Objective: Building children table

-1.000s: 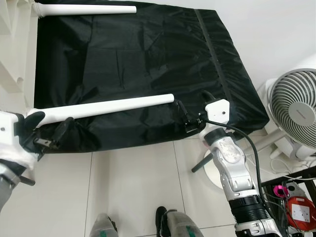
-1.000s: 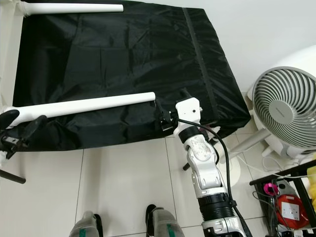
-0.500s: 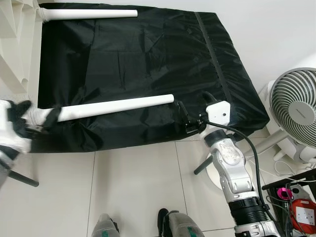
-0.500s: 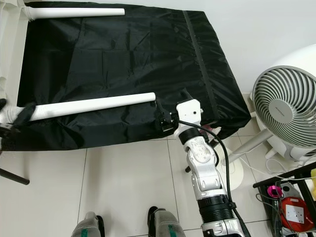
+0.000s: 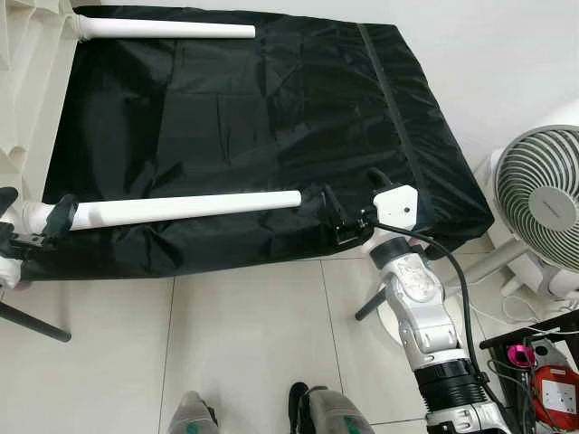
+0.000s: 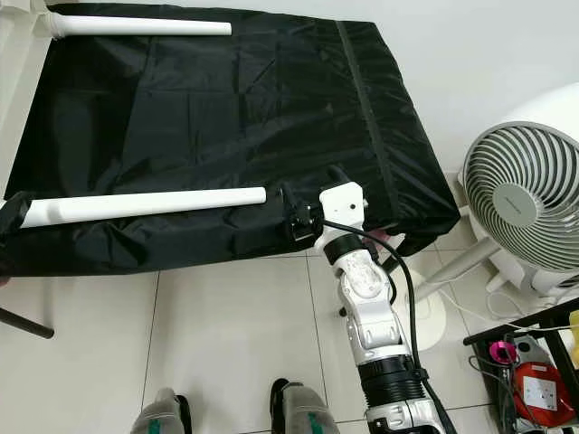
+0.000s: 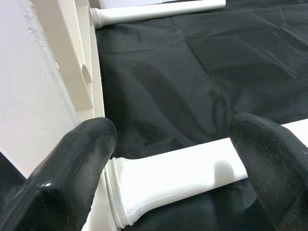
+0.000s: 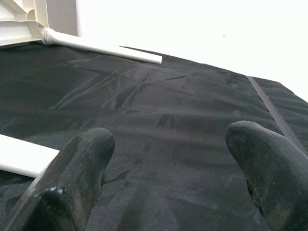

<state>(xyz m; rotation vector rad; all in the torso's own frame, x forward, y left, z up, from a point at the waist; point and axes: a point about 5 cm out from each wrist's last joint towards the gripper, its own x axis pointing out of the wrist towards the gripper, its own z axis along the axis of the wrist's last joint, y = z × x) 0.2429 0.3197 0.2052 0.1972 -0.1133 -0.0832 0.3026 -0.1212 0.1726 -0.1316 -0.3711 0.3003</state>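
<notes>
The left gripper [image 7: 168, 159] is wide open around the base of the near table leg [image 5: 185, 207], probably to seat it in the white tabletop [image 7: 43, 96]. The right gripper [image 5: 333, 217], open and empty, waits beside the leg's free end.

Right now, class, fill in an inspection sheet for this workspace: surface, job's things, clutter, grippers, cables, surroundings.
Surface: black cloth spread over the work area, wrinkled.
Job's things: near table leg and far table leg lie on the cloth, both joined to the white table top at the left.
Clutter: nothing seen.
Grippers: left gripper open around the near leg's base; right gripper open, past the leg's free end.
Cables: black cable along the right arm.
Surroundings: white fan, tiled floor.
</notes>
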